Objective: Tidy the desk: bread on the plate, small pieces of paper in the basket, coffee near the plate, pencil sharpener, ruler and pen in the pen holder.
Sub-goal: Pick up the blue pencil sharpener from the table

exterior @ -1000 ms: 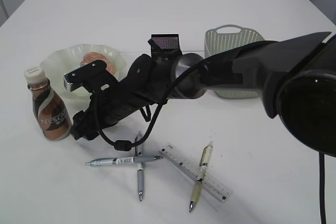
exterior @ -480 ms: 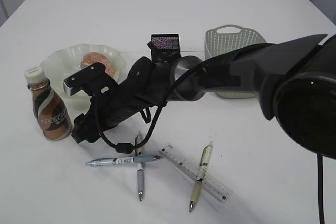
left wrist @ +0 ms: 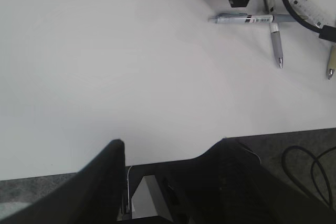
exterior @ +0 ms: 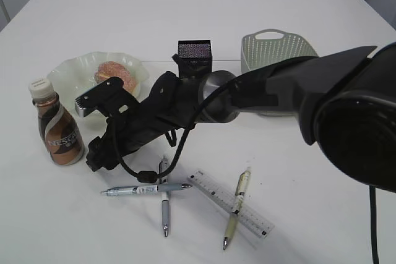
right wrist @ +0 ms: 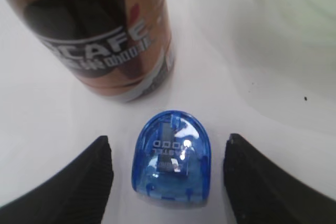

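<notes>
The right gripper [right wrist: 167, 182] stands open around the blue sharpener [right wrist: 172, 161] on the desk [exterior: 297, 4], beside the coffee [exterior: 55, 129]; it holds nothing, and the left gripper [left wrist: 170, 153] is open and empty. Next, I think, it must lower, close and carry the sharpener to the holder [exterior: 194, 52]. I count three pens, one ruler [exterior: 232, 202], one sharpener.

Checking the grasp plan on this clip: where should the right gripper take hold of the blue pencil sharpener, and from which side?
Across its two curved flanks, coming down at a slant. The pencil sharpener lies flat on the desk, centred between the open fingers of the right gripper; the coffee stands close behind, apart from it.
</notes>
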Controlling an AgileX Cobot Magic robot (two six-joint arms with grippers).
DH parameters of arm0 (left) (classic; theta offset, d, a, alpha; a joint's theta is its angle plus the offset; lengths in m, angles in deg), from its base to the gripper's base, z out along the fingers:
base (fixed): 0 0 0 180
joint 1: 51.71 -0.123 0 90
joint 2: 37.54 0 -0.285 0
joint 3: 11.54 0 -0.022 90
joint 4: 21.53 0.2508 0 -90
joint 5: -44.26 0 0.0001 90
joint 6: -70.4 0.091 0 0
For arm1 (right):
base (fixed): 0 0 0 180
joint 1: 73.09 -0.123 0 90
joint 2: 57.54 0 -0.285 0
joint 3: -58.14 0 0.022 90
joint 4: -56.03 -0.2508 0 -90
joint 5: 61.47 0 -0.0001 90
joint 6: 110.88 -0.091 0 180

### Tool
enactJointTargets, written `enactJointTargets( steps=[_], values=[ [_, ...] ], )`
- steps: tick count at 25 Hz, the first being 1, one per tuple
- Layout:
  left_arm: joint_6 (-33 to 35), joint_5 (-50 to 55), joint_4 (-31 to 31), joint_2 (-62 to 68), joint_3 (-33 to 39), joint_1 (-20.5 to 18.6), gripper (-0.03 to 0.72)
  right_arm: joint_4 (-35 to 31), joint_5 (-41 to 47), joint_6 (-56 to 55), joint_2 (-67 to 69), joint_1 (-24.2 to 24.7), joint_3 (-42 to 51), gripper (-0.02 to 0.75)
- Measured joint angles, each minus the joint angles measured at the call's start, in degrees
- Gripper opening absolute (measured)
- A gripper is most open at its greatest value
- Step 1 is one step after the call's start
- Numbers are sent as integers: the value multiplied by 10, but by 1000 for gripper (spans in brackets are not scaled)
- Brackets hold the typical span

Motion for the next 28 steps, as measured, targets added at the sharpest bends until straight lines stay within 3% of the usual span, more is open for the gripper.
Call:
enactJointTargets(
  steps=[28],
  values=[
    [0, 0, -1, 0, 0, 0, 424, 32, -1, 9, 27, -14, -30, 484]
  ],
)
